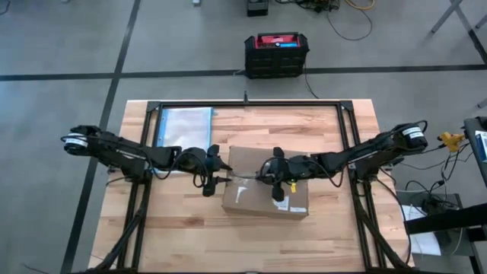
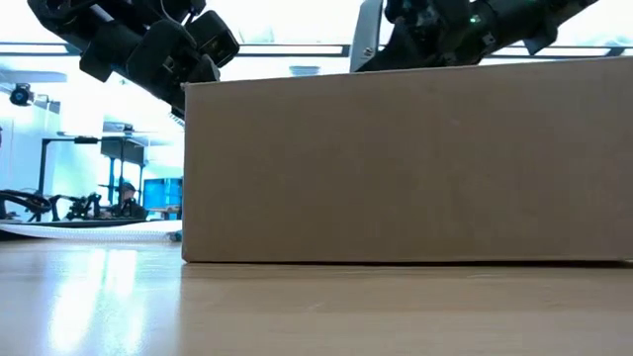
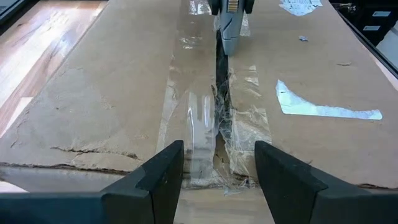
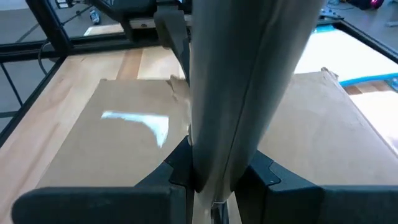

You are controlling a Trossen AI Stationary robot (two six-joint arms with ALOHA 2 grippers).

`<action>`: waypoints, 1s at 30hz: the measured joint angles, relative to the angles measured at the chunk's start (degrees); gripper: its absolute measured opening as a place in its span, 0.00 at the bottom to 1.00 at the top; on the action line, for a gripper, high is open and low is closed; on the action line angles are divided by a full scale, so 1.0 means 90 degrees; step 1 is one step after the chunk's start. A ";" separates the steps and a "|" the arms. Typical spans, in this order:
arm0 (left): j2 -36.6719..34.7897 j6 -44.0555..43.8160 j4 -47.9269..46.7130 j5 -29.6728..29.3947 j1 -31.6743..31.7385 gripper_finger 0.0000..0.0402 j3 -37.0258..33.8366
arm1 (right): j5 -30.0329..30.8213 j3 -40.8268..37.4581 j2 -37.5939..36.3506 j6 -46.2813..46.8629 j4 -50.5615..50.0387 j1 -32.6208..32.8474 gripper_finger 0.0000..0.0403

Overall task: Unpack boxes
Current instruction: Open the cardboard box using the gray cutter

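Note:
The brown cardboard box (image 1: 259, 199) stands on its bottom in the middle of the wooden table, flaps shut, with clear crumpled tape along its middle seam (image 3: 217, 106). My left gripper (image 3: 217, 177) is open at the box's left end, with one finger on either side of the seam line. My right gripper (image 1: 270, 173) reaches over the box top from the right and is shut on a grey tool (image 4: 242, 93). In the left wrist view the grey tool (image 3: 229, 25) points down at a dark slit in the seam. My right gripper pinches the grey tool's shaft (image 4: 214, 180) between its two fingers. The fingers come from the table's right, slanting down, and the tool runs on forward past them. Its far end (image 3: 219, 43) meets the slit in the taped seam on the box top.
A clear blue-edged plastic bag (image 1: 183, 125) lies flat on the table's far left part. A black crate with a red top (image 1: 276, 55) stands on the floor beyond the far edge. A shiny tape patch (image 3: 323, 109) sticks to one flap. Black frame rails (image 1: 243, 104) border the table.

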 joint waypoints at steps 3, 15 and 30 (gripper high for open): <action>-0.0002 -0.0037 -0.0006 0.0000 0.0000 0.44 -0.0002 | -0.0002 -0.0161 -0.0211 0.0032 -0.0075 0.0026 0.14; -0.0001 -0.0169 -0.0012 -0.0010 -0.0033 0.44 -0.0001 | -0.0056 -0.0599 -0.1369 -0.0294 -0.1130 0.0037 0.14; -0.0002 -0.0266 -0.0028 -0.0122 -0.0041 0.43 -0.0001 | -0.0070 -0.0858 -0.2327 -0.0385 -0.2119 0.0207 0.14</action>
